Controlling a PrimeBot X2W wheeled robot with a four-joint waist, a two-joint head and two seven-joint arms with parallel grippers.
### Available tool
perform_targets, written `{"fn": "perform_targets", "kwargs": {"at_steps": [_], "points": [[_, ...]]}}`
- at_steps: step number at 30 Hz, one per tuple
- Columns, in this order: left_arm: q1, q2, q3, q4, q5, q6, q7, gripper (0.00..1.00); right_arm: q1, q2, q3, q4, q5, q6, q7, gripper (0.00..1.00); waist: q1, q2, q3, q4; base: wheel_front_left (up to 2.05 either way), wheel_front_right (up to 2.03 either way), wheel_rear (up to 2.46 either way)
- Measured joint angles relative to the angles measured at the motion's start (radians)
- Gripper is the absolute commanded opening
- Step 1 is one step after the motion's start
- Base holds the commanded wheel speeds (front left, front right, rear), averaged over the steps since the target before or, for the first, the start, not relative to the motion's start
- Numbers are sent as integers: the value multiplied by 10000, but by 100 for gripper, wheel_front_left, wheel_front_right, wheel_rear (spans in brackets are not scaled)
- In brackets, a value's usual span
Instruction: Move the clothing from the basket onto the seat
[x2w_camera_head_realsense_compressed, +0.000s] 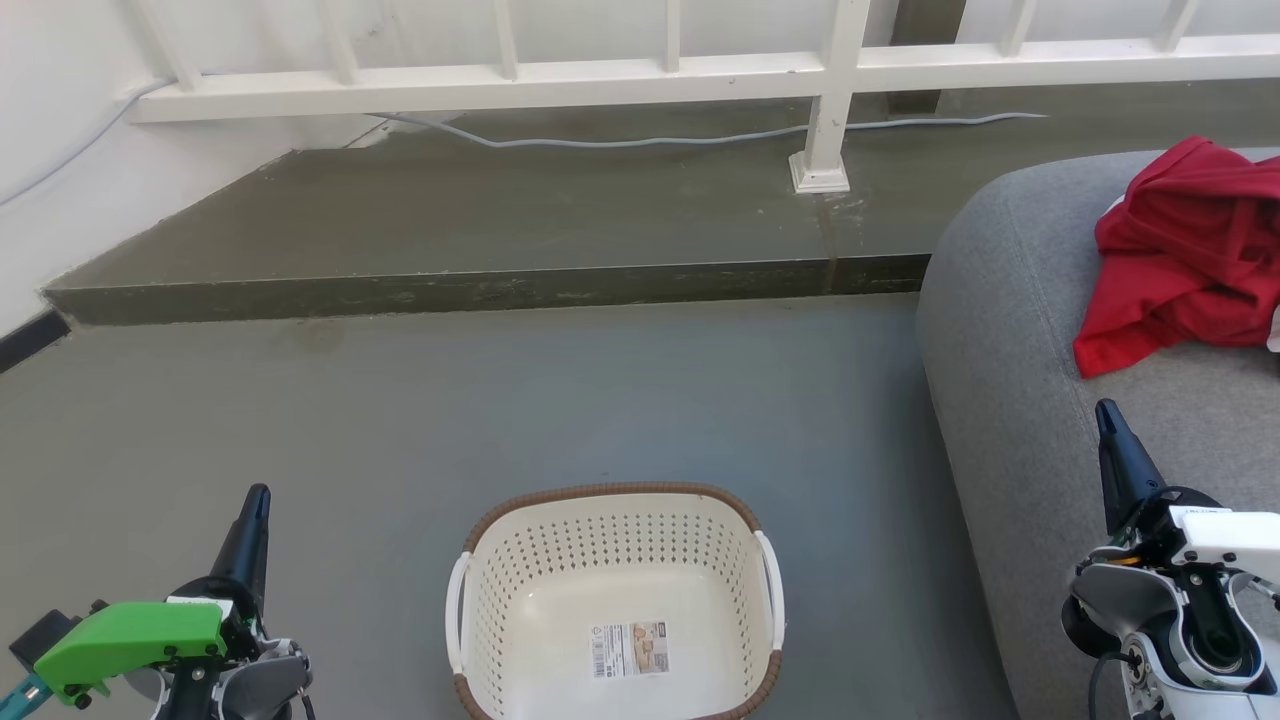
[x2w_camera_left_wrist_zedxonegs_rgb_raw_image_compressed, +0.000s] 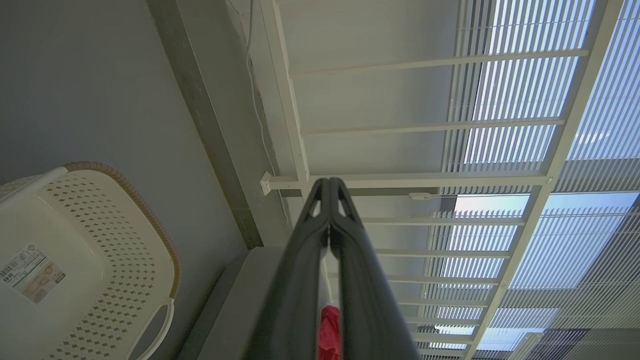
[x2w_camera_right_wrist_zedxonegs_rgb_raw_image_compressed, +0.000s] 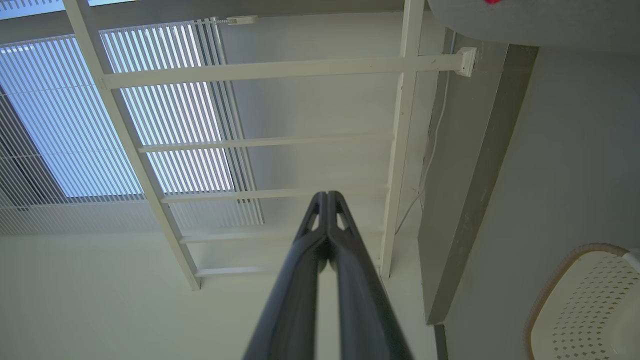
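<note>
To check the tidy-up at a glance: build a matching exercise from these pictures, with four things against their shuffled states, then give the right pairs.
Things
1. red fabric clothing
2. cream-white perforated plastic basket
3. grey woven-fabric upholstered seat
4. left claw with two long dark fingers

States
A. shut, gripping nothing
B. empty, standing on the floor
C. heaped in a crumpled pile
D. bearing that pile, at the head view's right

Pairs: 1-C, 2-B, 3-D, 4-A
</note>
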Motion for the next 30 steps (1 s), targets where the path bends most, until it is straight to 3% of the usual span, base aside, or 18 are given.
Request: {"fn": "perform_targets", "kwargs": {"at_steps": [30], "points": [[-2, -8, 15, 6, 0, -4, 2, 0, -2, 17, -33, 10, -2, 2, 27, 0, 0, 0, 0, 0, 0, 0, 0]]}}
